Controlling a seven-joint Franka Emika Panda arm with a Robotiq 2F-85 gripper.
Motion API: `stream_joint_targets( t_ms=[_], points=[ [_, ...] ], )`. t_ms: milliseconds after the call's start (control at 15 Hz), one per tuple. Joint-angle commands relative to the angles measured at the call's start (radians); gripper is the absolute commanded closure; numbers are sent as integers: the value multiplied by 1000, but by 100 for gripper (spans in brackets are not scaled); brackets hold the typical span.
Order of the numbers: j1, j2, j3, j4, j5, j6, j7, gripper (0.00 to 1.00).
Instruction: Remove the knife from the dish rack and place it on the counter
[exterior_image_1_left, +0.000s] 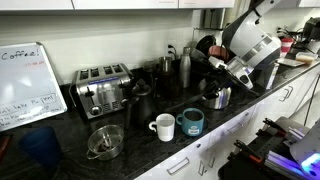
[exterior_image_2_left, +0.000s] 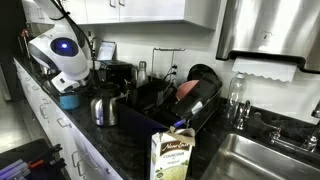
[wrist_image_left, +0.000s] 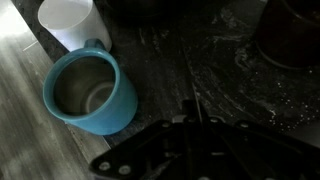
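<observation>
Dark speckled stone runs the length of this kitchen: the counter (exterior_image_1_left: 135, 152) carries a toaster (exterior_image_1_left: 103, 90), a bowl (exterior_image_1_left: 105, 142), a white mug (exterior_image_1_left: 163, 127) and a teal mug (exterior_image_1_left: 192, 122). In that exterior view my arm (exterior_image_1_left: 252, 45) leans in over a kettle (exterior_image_1_left: 218, 96), with the gripper (exterior_image_1_left: 215, 72) just above it. The jaws are nearly shut.

From the opposite end, in an exterior view, the dish rack (exterior_image_2_left: 150, 112) sits between the kettle and the sink (exterior_image_2_left: 265, 155), with a carton (exterior_image_2_left: 172, 158) in front of it. I can't pick out the knife among the dark shapes in the rack. The arm hangs over the teal mug, well apart from the rack.

On the wrist view, the gripper comes in from the bottom edge over bare counter, the teal mug just beside it and the white mug beyond. A thin dark line stands up at the fingertips. It is the knife, pinched between them.

My read: I'm over the set-down area, not the rack. With the knife in the gripper, the next move calls for lowering it onto the open stone, clear of the mugs, then letting go.
</observation>
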Motion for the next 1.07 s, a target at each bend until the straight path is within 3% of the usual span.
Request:
stream_joint_targets(
  t_ms=[0, 200, 267, 333, 1000],
  points=[
    [28, 22, -9, 5, 100, 38, -64, 99],
    [35, 28, -13, 9, 128, 41, -88, 98],
    [35, 28, -14, 11, 133, 42, -97, 72],
    [34, 28, -16, 12, 135, 42, -102, 72],
    [42, -16, -26, 23, 61, 64, -113, 3]
  ],
)
